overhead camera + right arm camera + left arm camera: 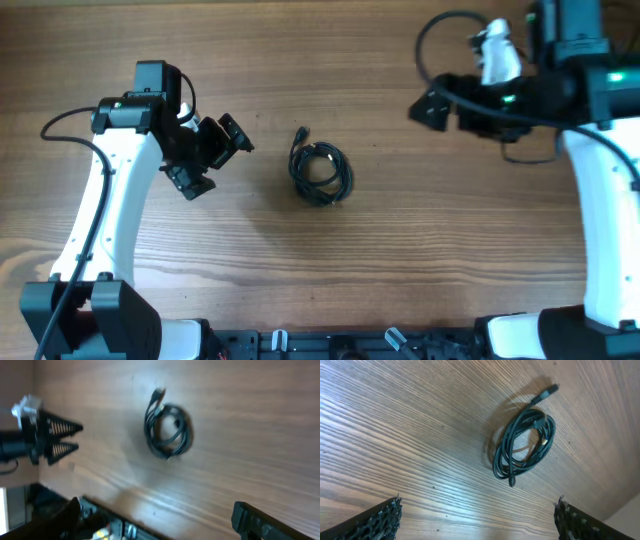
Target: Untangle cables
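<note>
Ribbed black fingertips (382, 520) of the left gripper (479, 505) sit in both lower corners of the left wrist view. They are cut off by the frame edge, spread wide, with nothing between them. Right wrist view is much the same: right gripper (156, 506) is fully apart and holding nothing, with only dark finger ends showing, and they are blurred.

Cables (346, 178) lie as one small coiled bundle flat on the wooden table (450, 250), roughly mid-table between the two arms and touching neither gripper. The left gripper is near the bundle, on its left. The right gripper is well apart, toward the far right corner. One plug end sticks out of the coil on a short straight tail. Another small end shows inside the loop.

Cannot tell how many cords make up the coil, because the strands overlap and run together. From overhead the right gripper is a dark shape, partly merged with arm and wiring, so its opening is hard to read there. Both arm bases are cut off at the bottom edge.
</note>
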`<action>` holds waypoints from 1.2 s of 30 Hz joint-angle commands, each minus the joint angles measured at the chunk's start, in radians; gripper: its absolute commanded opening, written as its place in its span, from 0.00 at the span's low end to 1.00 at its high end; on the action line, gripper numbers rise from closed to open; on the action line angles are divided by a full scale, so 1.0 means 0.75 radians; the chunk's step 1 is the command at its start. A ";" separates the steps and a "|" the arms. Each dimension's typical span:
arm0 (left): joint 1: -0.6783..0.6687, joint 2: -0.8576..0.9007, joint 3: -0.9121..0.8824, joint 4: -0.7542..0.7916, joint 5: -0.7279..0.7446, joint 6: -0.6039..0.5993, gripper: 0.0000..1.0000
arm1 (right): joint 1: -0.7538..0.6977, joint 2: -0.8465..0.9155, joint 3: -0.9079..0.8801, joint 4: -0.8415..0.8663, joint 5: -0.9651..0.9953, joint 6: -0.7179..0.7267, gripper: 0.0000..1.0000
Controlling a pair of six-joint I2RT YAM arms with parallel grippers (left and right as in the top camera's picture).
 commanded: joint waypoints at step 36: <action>-0.011 -0.008 0.001 -0.010 -0.168 0.031 1.00 | 0.518 0.020 -0.447 0.653 0.231 0.692 1.00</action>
